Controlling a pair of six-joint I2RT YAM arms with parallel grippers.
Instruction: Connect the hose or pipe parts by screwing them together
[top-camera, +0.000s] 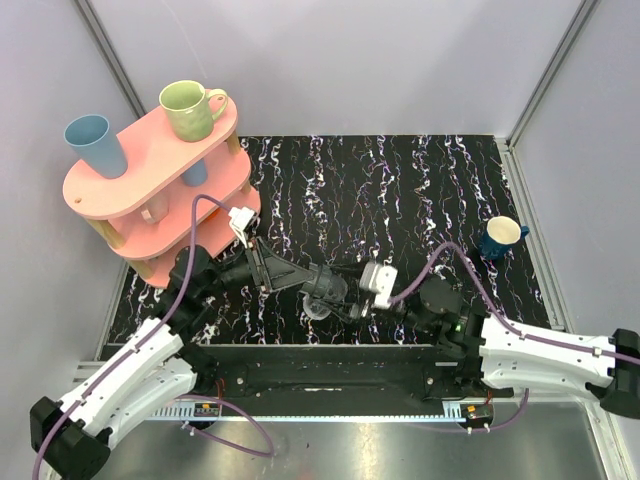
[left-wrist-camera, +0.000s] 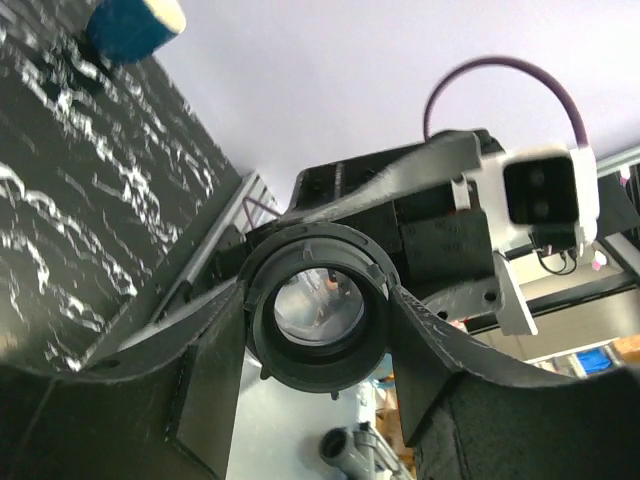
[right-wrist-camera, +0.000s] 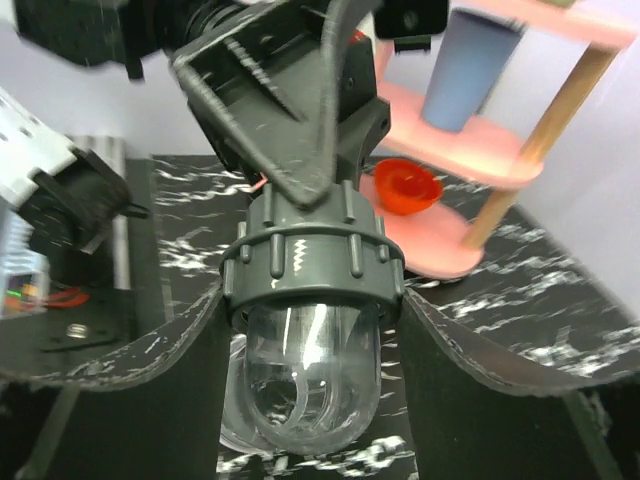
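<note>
1. While its white upper link lies low at the near left corner, the left arm (top-camera: 140, 365) reaches up and to the right over the black marbled table (top-camera: 420, 180), with its wrist just beside the pink three-tier shelf (top-camera: 150, 195).
2. The left gripper (top-camera: 312, 282) points right toward mid-table. Its fingers (left-wrist-camera: 200, 370) press on opposite sides of the pipe fitting (top-camera: 322, 292), clamped on it.
3. The fitting sits between the two grippers, near the middle of the table's front half. It is a dark grey ribbed collar (right-wrist-camera: 310, 265) with a clear dome (right-wrist-camera: 310, 370) below it.
4. A white zigzag mark (right-wrist-camera: 300, 255) shows on the collar, too blurred to read as lettering.
5. The right gripper (top-camera: 338, 298) points left and meets the left one tip to tip. Its fingers (right-wrist-camera: 140, 360) touch the collar's lower rim on both sides, gripping the fitting.
6. The right arm (top-camera: 530, 350) stretches low from the near right corner. A dark blue mug (top-camera: 500, 237) stands on the table behind it, well apart.
</note>
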